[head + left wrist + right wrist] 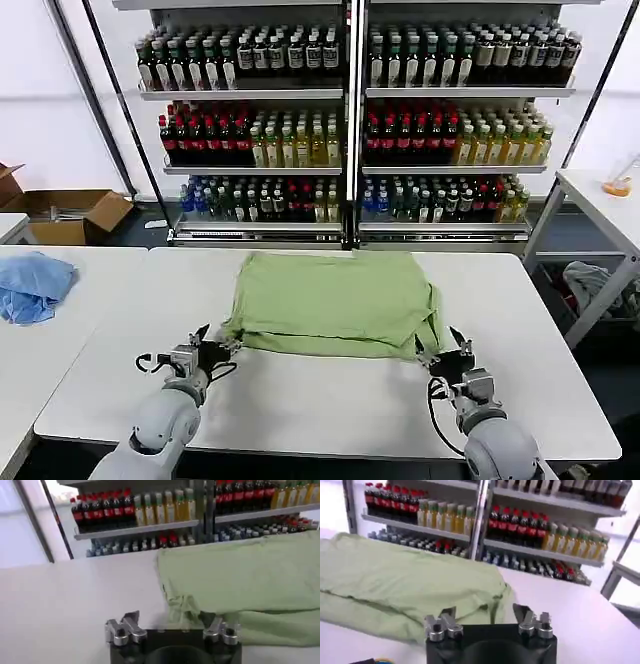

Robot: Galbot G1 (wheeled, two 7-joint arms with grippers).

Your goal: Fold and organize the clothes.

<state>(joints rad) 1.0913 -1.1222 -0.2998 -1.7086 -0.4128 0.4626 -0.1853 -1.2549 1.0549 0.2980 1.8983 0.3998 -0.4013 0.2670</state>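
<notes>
Green shirt lies mid table, partly folded. Soft, light, limp; likely sags and slides, so near corners seem best hold points. Left gripper at near left corner, jaws wide, holding nothing. Right gripper at near right corner, also wide, empty.

Lt green shirt folded flat, mid-table, near edge rumpled w/ layers showing.

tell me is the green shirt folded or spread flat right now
Folded: the shirt lies on the table as a doubled rectangle, layered edges along its near side, sleeves tucked in. Both open grippers sit at its near corners.
</notes>
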